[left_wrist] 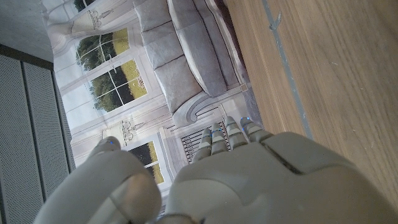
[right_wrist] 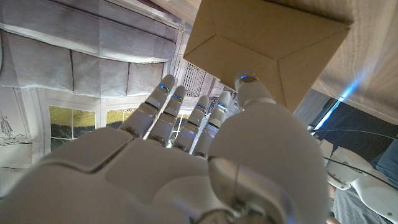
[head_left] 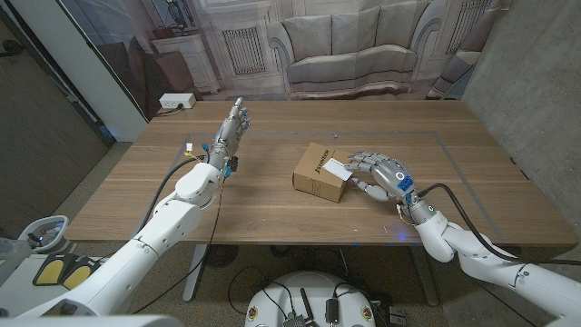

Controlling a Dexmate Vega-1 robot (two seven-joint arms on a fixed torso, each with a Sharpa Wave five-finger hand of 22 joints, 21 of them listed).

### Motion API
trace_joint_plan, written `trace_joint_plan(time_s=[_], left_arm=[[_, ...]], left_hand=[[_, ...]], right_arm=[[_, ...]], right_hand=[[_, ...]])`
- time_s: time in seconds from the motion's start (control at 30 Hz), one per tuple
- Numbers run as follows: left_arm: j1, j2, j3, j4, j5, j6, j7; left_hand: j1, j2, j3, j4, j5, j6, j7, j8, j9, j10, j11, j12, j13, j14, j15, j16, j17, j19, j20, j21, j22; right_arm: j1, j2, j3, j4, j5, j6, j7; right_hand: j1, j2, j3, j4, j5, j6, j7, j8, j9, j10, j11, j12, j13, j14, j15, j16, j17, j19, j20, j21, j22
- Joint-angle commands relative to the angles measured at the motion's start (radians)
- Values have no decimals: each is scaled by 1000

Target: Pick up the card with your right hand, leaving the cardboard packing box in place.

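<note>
A brown cardboard packing box [head_left: 318, 173] sits on the wooden table [head_left: 263, 216] right of centre. A small white card [head_left: 337, 166] lies on its top, at the side towards my right hand. My right hand [head_left: 382, 173] is just right of the box, its fingers spread and reaching to the card's edge; whether they touch it I cannot tell. In the right wrist view the right hand [right_wrist: 205, 162] has its fingers straight and its thumb up beside the box [right_wrist: 267, 43], with nothing held. My left hand [head_left: 232, 128] stands far left of the box, fingers extended and empty.
A white power strip [head_left: 176, 101] lies at the table's far left corner. A backdrop printed with a sofa and windows hangs behind the table. The left wrist view shows the back of the left hand [left_wrist: 236, 180] beside the bare table [left_wrist: 336, 62].
</note>
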Motion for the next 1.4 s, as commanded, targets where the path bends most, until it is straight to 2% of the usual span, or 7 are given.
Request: trace_joint_plan(time_s=[0.03, 0.37, 0.57, 0.67, 0.77, 1.03, 1.4], left_arm=[[-11, -5, 4, 14, -6, -1, -7], [1, 2, -3, 7, -9, -4, -4], [4, 2, -4, 7, -10, -3, -3], [4, 3, -3, 7, -10, -2, -3], [1, 2, -2, 9, -9, -2, -3], [-5, -2, 4, 13, -6, -1, -5], [1, -6, 5, 9, -4, -6, 0]], left_hand=[[5, 6, -6, 5, 10, 3, -1, -2, 2, 3, 2, -2, 3, 1, 0, 0, 5, -5, 0, 3, 2], [5, 7, -8, 5, 10, 3, -3, -2, 2, 3, 2, -2, 3, 1, 1, 0, 5, -5, 0, 3, 3], [6, 8, -9, 5, 10, 1, -2, -3, 2, 4, 1, -2, 3, 2, 0, 0, 6, -6, 0, 3, 3], [6, 8, -10, 5, 10, 2, -2, -3, 2, 4, 1, -1, 3, 2, 1, 0, 5, -6, 1, 3, 3], [6, 9, -11, 5, 10, 1, -2, -3, 2, 5, 3, -1, 3, 2, 1, 0, 5, -6, 0, 3, 3], [7, 10, -12, 5, 10, 2, -3, -2, 2, 4, 0, -2, 3, 0, 1, 0, 5, -6, 1, 3, 3], [8, 11, -15, 5, 10, 2, -3, -2, 2, 4, 1, -2, 3, 1, 1, 0, 5, -7, 2, 3, 3]], right_arm=[[12, 8, -11, 7, -1, 14, 6], [20, 12, -15, 15, 4, 32, 7], [15, 13, -11, 2, 13, 27, 25], [15, 13, -10, 2, 16, 29, 25], [14, 14, -8, 3, 18, 30, 25], [8, 13, -1, -1, 21, 30, 14], [2, 3, 8, -10, 18, 38, 3]], right_hand=[[7, 3, 2, -4, 3, 4, 1, -6, 5, -6, -2, 1, 2, 6, -138, -3, 5, 5, -83, 4, 5], [8, 9, 2, 1, 3, 12, 1, -5, 5, -11, -2, -1, 2, 6, -138, -2, 6, 4, -84, 4, 6], [5, 18, -6, 13, -1, 79, 1, 22, 17, -6, -3, 0, 4, 7, -138, -1, 8, 3, -85, 6, 8], [5, 19, -7, 14, -2, 87, 1, 25, 19, -4, -3, 0, 4, 11, -137, 0, 9, 4, -84, 6, 8], [3, 22, -13, 18, -4, 127, 1, 41, 25, 6, -3, 3, 5, 12, -137, 1, 9, 4, -86, 7, 9], [-6, 36, -22, 30, -10, 186, 0, 63, 31, 24, -3, 6, 5, 22, -134, 5, 12, 8, -88, 10, 10], [-11, 41, -25, 34, -11, 199, 1, 67, 31, 31, -3, 8, 5, 28, -133, 6, 13, 13, -91, 12, 10]])
